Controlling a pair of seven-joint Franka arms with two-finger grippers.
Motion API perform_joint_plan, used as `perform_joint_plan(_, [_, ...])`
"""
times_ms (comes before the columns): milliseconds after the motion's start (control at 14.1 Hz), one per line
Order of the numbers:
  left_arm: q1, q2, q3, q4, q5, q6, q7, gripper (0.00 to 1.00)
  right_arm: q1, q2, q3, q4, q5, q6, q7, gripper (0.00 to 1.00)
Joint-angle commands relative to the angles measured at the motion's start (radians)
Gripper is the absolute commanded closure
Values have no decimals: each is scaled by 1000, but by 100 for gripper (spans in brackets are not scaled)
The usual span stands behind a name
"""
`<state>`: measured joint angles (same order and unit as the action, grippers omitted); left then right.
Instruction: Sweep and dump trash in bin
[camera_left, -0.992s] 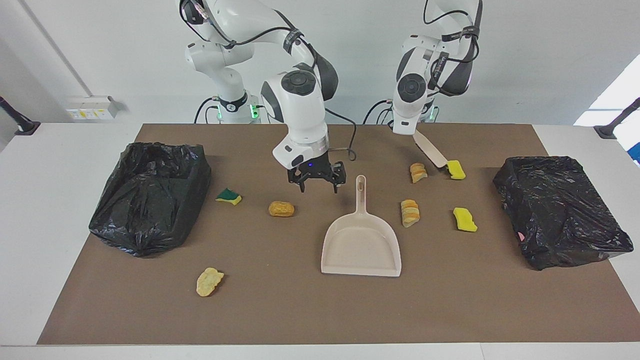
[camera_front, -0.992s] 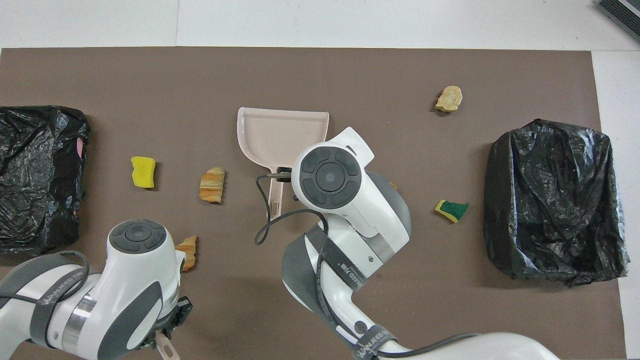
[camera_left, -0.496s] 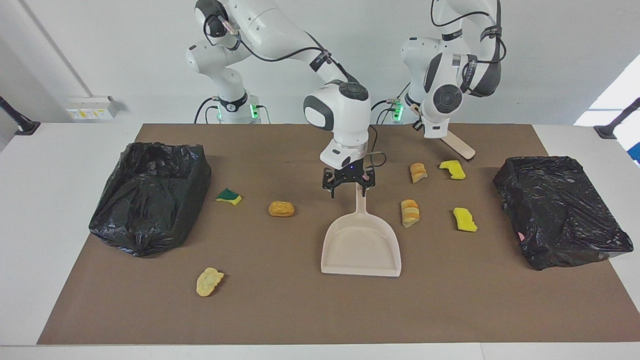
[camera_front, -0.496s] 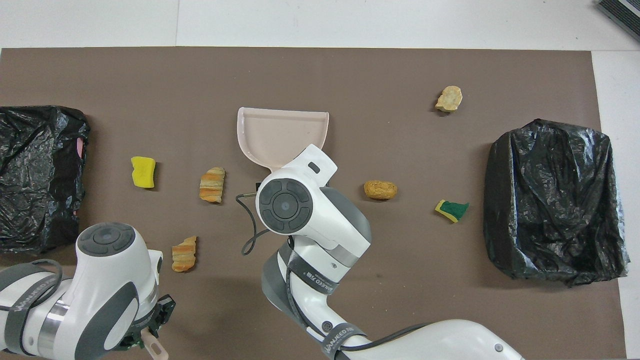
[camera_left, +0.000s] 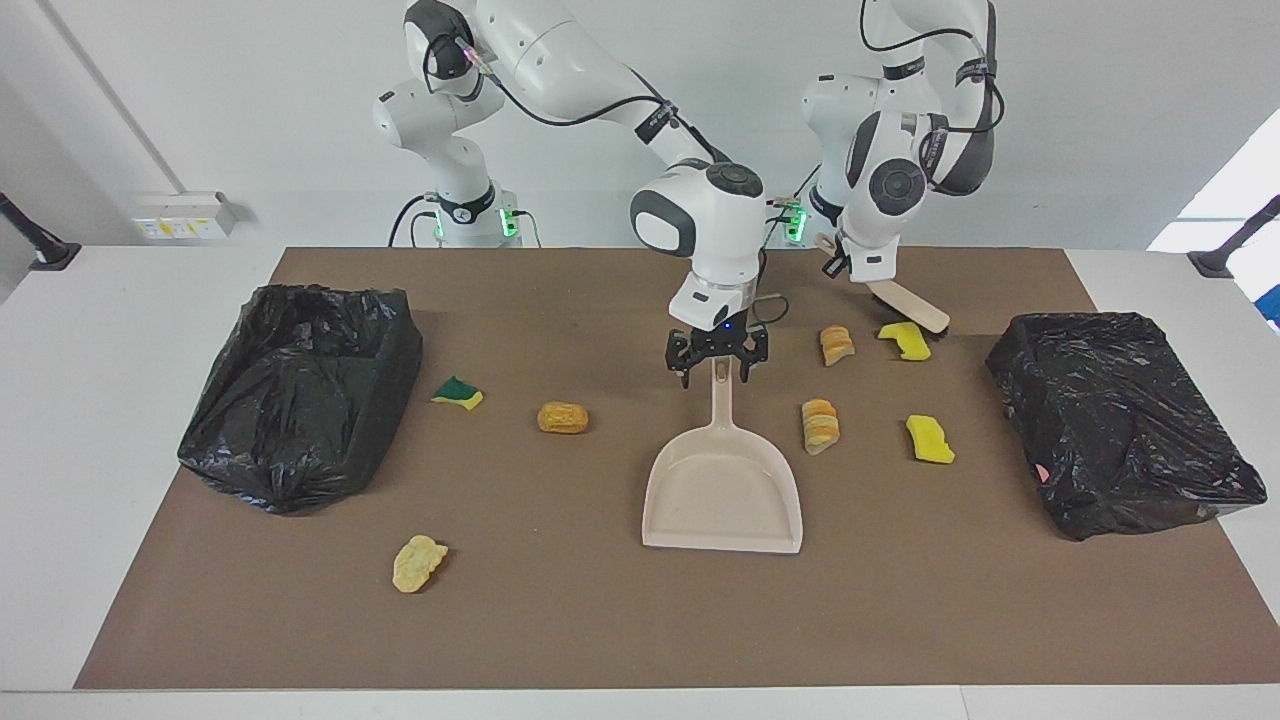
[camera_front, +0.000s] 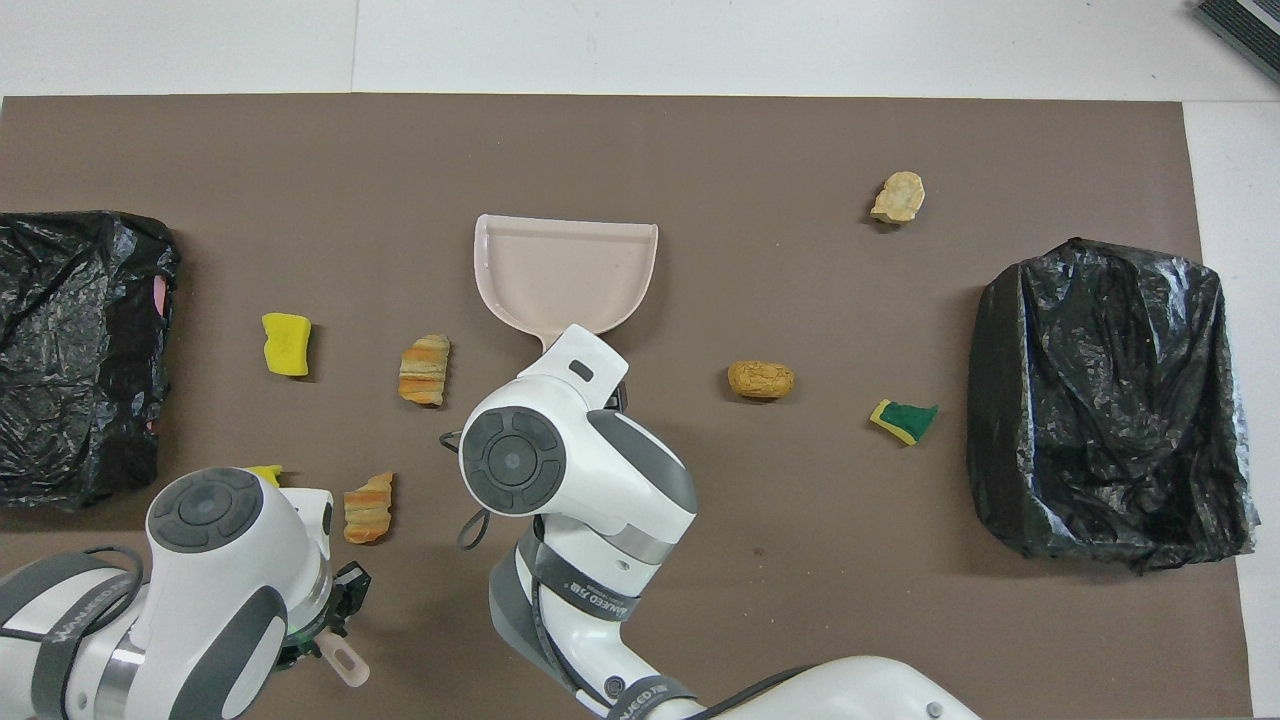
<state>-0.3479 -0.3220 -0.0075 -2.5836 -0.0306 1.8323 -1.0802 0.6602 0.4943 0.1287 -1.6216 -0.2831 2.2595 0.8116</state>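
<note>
Hanging over the handle end of the beige dustpan (camera_left: 722, 480), the right gripper (camera_left: 716, 371) had its fingers spread wide, one on each side of the handle, not yet squeezing it. The dustpan lay flat in the middle of the brown mat (camera_left: 600, 620), its mouth pointing away from the robots.

The left gripper (camera_left: 838, 262) was clenched tight on the beige brush (camera_left: 908, 303). The brush slanted down, and its black bristle end sat just beside a yellow sponge bit (camera_left: 905, 340), near the robots.

The trash was spread over the mat. A striped bread lump (camera_left: 836, 345) lay beside that sponge bit. Another bread lump (camera_left: 820, 425) and a second yellow sponge bit (camera_left: 929, 439) lay between the dustpan and the black-bagged bin (camera_left: 1115, 420) at the left arm's end. A brown nugget (camera_left: 562, 417) and a green-and-yellow sponge piece (camera_left: 458, 392) lay toward the other black-bagged bin (camera_left: 300, 390), at the right arm's end. A pale chip-like lump (camera_left: 418, 563) lay farthest from the robots.
</note>
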Motion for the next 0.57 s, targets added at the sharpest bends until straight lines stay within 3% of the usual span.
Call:
perform_joint_plan(0, [-51,24,-2,-7,-37,67,-35,100,-8,10,0,12,-34,14,23,21])
perform_joint_plan(142, [-69,37,-2,6,-81,111,-33,100,-8,10,0,12,-34,14,23,33])
perform_joint_plan(496, [-106,93,-3,58,-109,199,-24,100,-8,10,0,12,-28,12,21,84])
